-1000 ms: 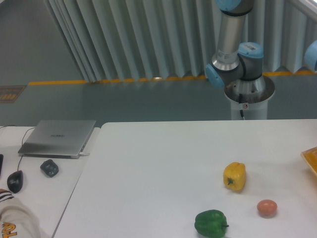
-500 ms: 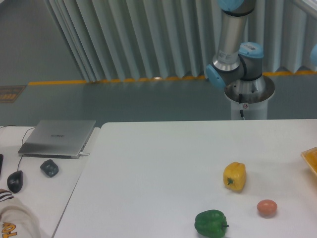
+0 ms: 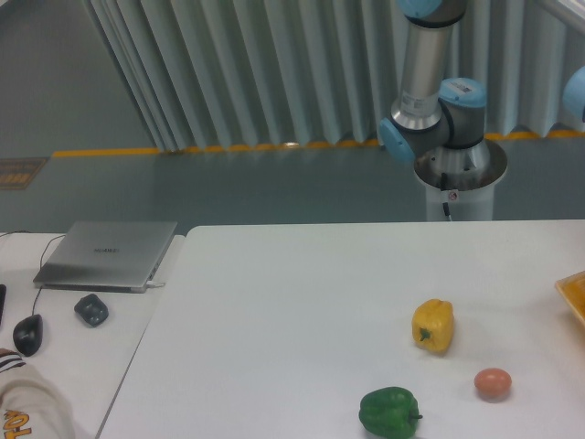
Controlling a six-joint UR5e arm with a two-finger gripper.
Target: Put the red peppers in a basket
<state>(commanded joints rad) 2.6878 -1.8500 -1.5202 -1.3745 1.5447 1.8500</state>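
Observation:
The red peppers are out of view. At the right edge of the white table [image 3: 292, 311] only a slanted orange-yellow rim of the basket [image 3: 573, 294] shows. The arm's base and lower joints [image 3: 439, 119] stand behind the table's far edge, and the arm rises out of the top of the frame. The gripper itself is outside the picture.
A yellow pepper [image 3: 432, 326], a green pepper [image 3: 389, 412] and a small orange-brown egg [image 3: 493, 383] lie on the table's right front. On the left side table are a closed laptop [image 3: 108, 253], a dark small object [image 3: 90, 310] and a mouse [image 3: 27, 335].

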